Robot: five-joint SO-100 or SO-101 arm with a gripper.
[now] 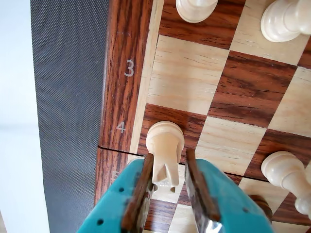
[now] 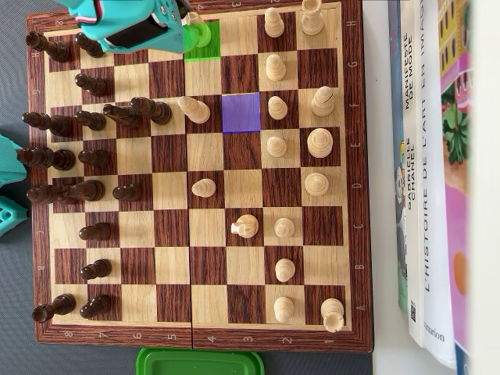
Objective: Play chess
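In the wrist view my gripper (image 1: 169,156) has teal jaws with brown pads (image 1: 146,184) standing either side of a white knight (image 1: 165,145). The knight is upright on a dark square at the board's edge, by the printed 4. The left pad is against or very near the knight; a narrow gap shows on the right, so the jaws are open around it. In the overhead view the gripper (image 2: 186,23) is at the top edge of the wooden chessboard (image 2: 355,156), over a green-marked square (image 2: 205,43). A purple-marked square (image 2: 241,113) lies two rows below and one column right.
A white bishop (image 1: 286,174) stands right of the jaws, and two white pieces (image 1: 197,9) (image 1: 284,19) stand further ahead. Dark pieces (image 2: 86,187) fill the board's left, white pieces (image 2: 285,187) its right. Books (image 2: 437,156) lie right of the board, a green lid (image 2: 199,361) below it.
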